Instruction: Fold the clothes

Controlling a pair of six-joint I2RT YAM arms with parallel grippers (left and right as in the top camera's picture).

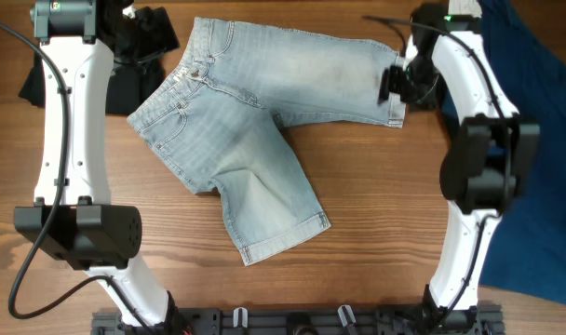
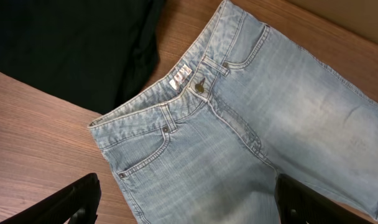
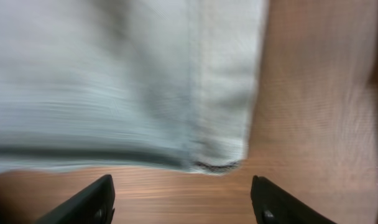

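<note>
One pair of pants (image 1: pixel 255 121) flat on the bench (image 1: pixel 376 214), legs splayed. Above the waistband, left gripper (image 2: pixel 192 202), jaws wide apart, holding nothing. Just beside the upper leg's hem corner, right gripper (image 3: pixel 184 199), jaws likewise spread, empty. Nearby: one black garment (image 1: pixel 125 88), one navy cloth (image 1: pixel 544 121).
</note>
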